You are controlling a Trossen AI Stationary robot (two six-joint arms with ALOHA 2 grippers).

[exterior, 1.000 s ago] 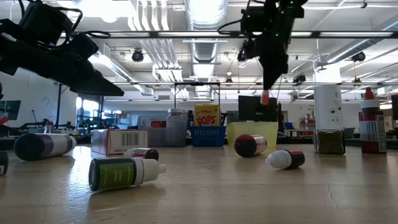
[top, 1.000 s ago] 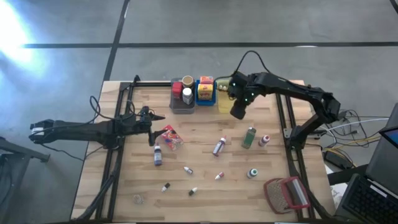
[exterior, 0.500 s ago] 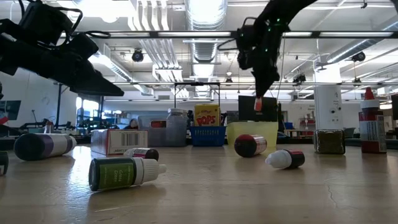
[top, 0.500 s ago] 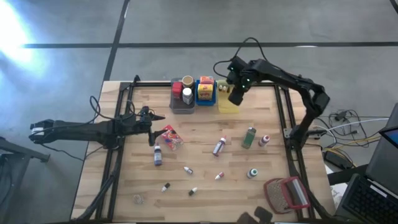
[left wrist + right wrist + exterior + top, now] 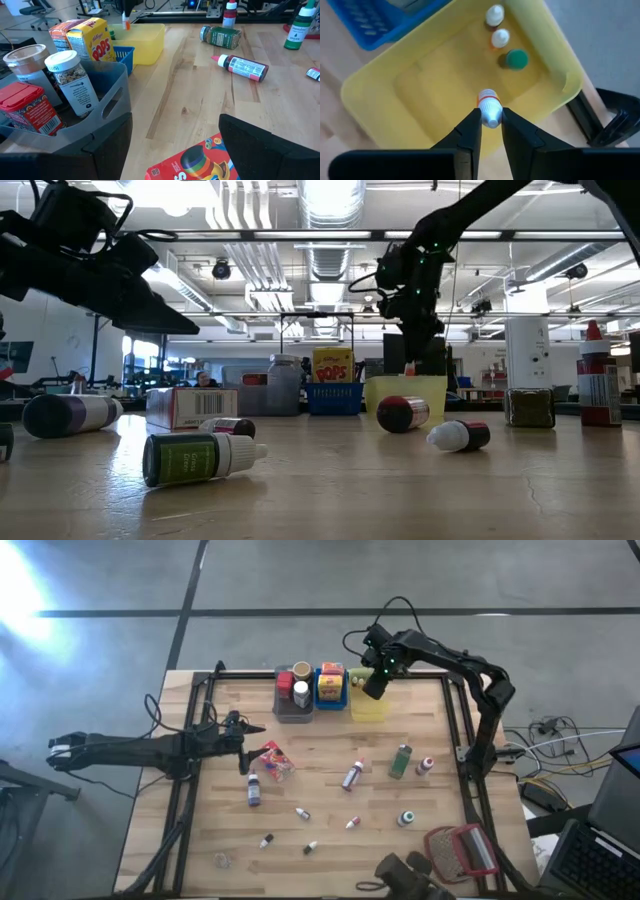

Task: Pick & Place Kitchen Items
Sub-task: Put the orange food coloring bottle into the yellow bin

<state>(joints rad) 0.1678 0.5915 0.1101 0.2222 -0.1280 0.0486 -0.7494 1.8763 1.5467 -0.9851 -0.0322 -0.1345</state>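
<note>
The right pincer [image 5: 490, 121] grips a tiny orange-banded, white-capped bottle [image 5: 489, 106] above the yellow plastic bin [image 5: 375, 81], long axis seemingly upright (cap toward the wrist camera). The left pincer [image 5: 246, 748] waits wide open over the wooden surface [image 5: 330, 810].

Right hand [image 5: 490, 121] pinches white-capped bottle [image 5: 489, 108] above yellow bin [image 5: 380, 82]; three small bottles [image 5: 500, 38] inside.

My right claw [image 5: 491, 121] pinches a small white-capped, orange-banded bottle [image 5: 489, 106] above the yellow bin [image 5: 380, 80], where three small bottles [image 5: 501, 38] stand. On the table: a green bottle [image 5: 401, 761], a red packet [image 5: 273, 758] and a purple-labelled bottle [image 5: 253, 790] lie flat, with tiny bottles [image 5: 302, 813] scattered nearby.
</note>
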